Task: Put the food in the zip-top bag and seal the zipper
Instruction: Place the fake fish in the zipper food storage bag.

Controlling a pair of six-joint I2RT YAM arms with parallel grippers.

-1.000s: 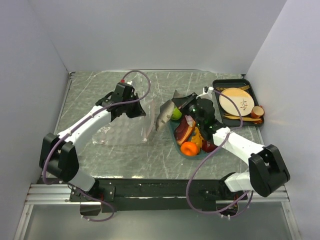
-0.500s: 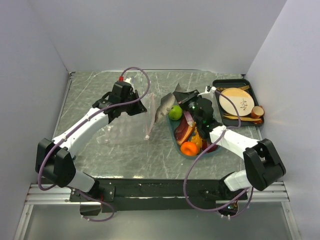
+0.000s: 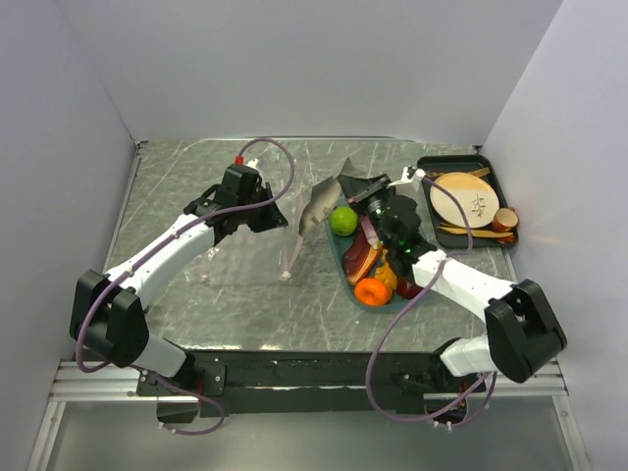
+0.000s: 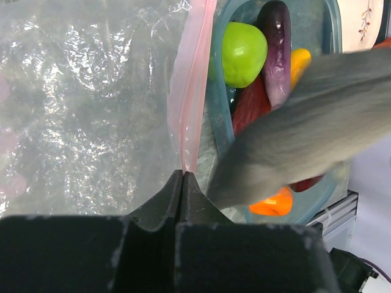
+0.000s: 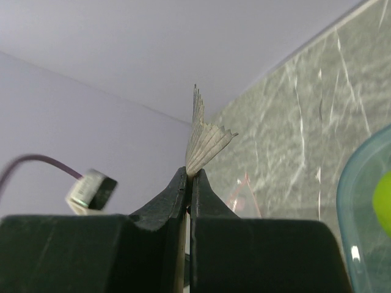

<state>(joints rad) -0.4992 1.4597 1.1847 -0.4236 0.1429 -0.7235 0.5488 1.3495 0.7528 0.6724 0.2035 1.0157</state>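
Pinched between the pressed-together fingers of the left gripper (image 4: 183, 174): the pink zipper (image 4: 190, 91), holding up the mouth edge of the clear zip-top bag (image 4: 79, 110). Clamped in the right gripper (image 5: 189, 174), at the bag's 3 o'clock: grey toy fish (image 3: 319, 204), beside the teal tray (image 4: 219, 131) with lime (image 3: 343, 220) and orange (image 3: 371, 290).

Clear zip-top bag (image 4: 85, 104) has its pink zipper (image 4: 190, 91) toward the food (image 4: 244, 46).
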